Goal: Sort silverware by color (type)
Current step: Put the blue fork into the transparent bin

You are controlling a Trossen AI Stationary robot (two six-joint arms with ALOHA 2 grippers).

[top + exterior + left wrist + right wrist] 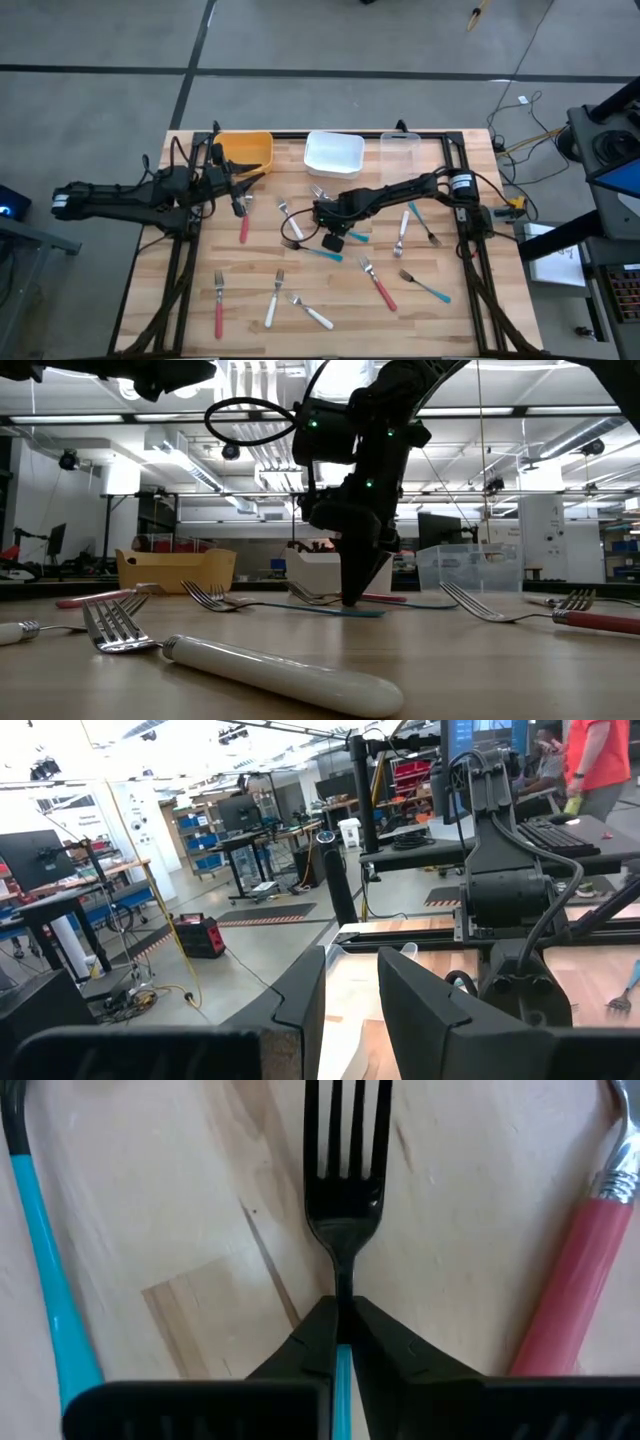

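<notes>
Several forks with red, white or teal handles lie flat across the wooden table [330, 335]. My right gripper [325, 225] reaches to the table's middle and points down, shut on a teal-handled fork [345, 1190]. The fork's tines point away from the wrist. A second teal handle [50, 1300] and a red handle [580, 1280] lie on either side of it. My left gripper [350, 1010] is open and holds nothing. It hovers near the orange bin [245, 150], above a red fork [243, 225]. My right gripper pinches the teal fork at its neck [343, 1295], where the metal meets the teal handle [343, 1370]. The fingertips [318, 1335] come from above, one on each side, across the fork. In the low view the fork [330, 610] lies level on the tabletop.
An orange bin, a white bin [333, 153] and a clear bin [400, 150] stand in a row at the far edge. Loose forks lie near the front: red [219, 305], white [272, 300], white [312, 313], red [378, 285], teal [428, 287]. A black frame borders the table.
</notes>
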